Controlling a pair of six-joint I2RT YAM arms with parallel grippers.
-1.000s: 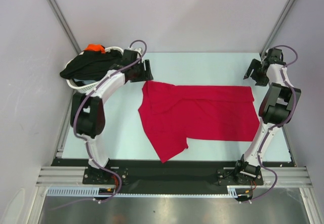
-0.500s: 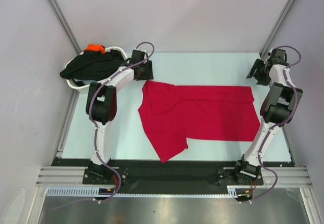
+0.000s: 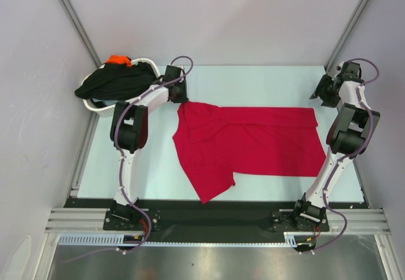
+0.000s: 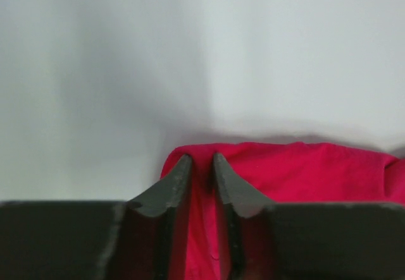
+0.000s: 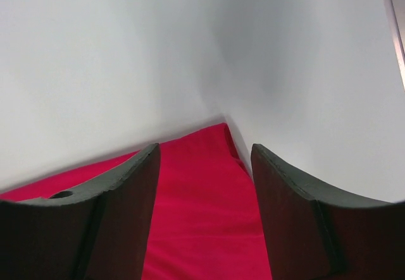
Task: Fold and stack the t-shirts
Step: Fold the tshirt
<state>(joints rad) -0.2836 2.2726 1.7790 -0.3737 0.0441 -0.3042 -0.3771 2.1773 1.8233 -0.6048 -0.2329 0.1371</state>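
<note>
The red t-shirt (image 3: 253,144) is laid out pretty much flat in the middle of the pale table (image 3: 253,81), long side running left to right. One flap sticks out toward the near edge on the left, and a few wrinkles can be seen around its far-left part.

The left gripper (image 4: 199,161) is parked right at the shirt's far-left corner. In the left wrist view its fingers (image 4: 172,188) are pulled in close, with only a thin strip of red cloth showing between them and the shirt's edge lying just past the tips. Whether the cloth is actually clamped or the jaws are just sitting narrowly around it can't be told, tbh.

The right gripper (image 5: 205,150) is held above the far-right corner of the same shirt. Its jaws are spread wide and nothing is grasped; red fabric is seen in the gap below, with the corner pointing away toward bare table.

Over at the far-left corner of the table a white basket (image 3: 104,108) is stuffed with more laundry. A black t-shirt (image 3: 117,81) is draped over it and hangs out past the left rim, and a bit of an orange t-shirt (image 3: 118,59) is seen at the back. The basket sits just beside the left arm's wrist, apart from the red shirt.
</note>
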